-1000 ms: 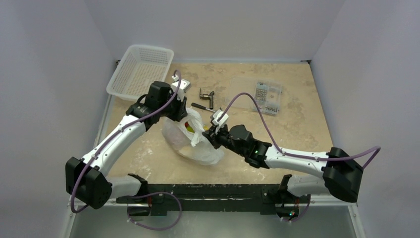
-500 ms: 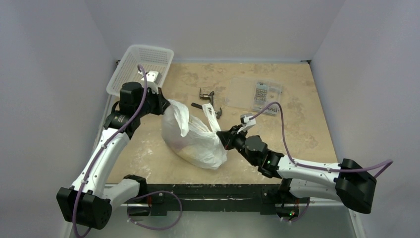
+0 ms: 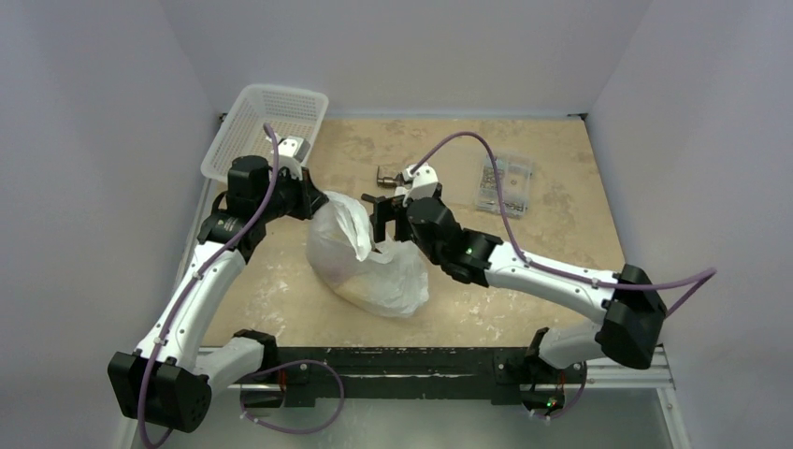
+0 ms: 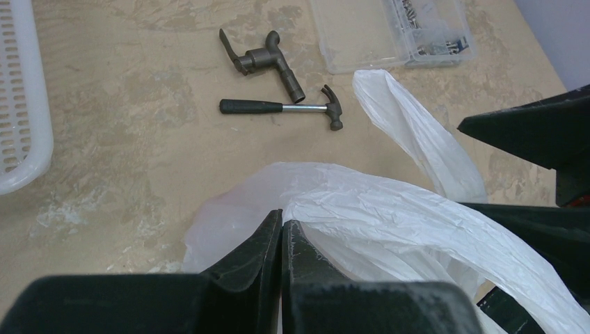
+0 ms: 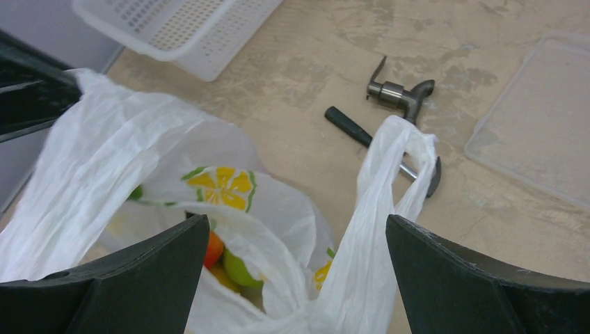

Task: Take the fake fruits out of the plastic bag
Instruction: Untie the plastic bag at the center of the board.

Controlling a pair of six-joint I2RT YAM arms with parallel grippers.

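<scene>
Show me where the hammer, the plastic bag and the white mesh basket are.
hammer point(image 4: 278, 106), left wrist view, where the grip meets the shaft.
plastic bag point(image 5: 217, 184), right wrist view, on its yellow print.
white mesh basket point(image 3: 257, 131), top view, on its mesh floor.

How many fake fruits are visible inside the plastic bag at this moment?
2. Both show through the mouth of the plastic bag in the right wrist view: an orange-red fruit and a yellow-green fruit right beside it. More may be hidden under the plastic.
</scene>
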